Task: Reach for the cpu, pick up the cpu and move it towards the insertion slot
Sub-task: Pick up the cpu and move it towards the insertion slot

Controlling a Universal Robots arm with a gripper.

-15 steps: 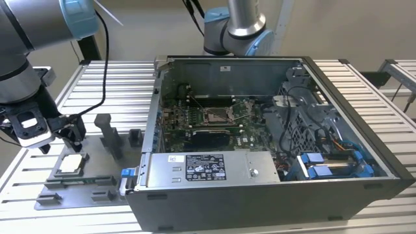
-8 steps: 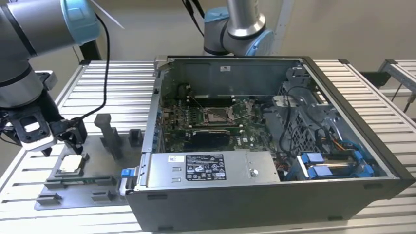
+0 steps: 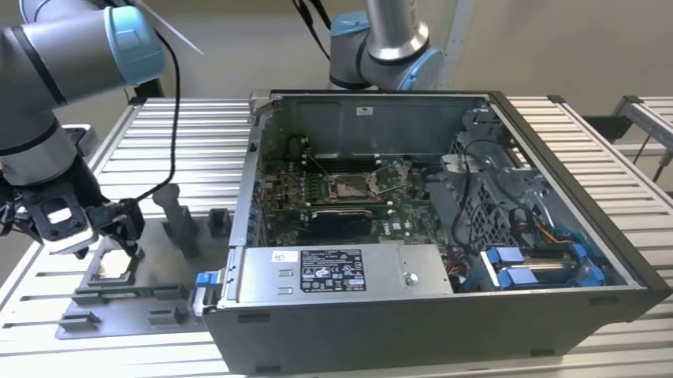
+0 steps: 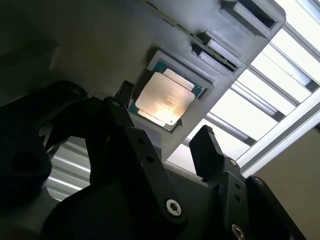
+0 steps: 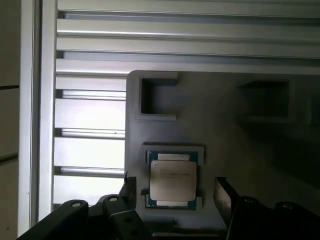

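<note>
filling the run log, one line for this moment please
phase: reach | hand: open, poised over cpu | cpu: in grey fixture pocket, not lifted

This looks like a robot lab or workshop. A big robot arm [image 3: 42, 71] with grey tubes and blue caps stands at a table [image 3: 189, 150] made of long metal bars, and a second robot arm [image 3: 384, 43] stands behind. An open computer case [image 3: 421, 315] sits on the table, its green board [image 3: 315, 181] showing. Next to it, a cpu [image 5: 173, 182] lies in a grey holder plate [image 5: 225, 135]
</note>
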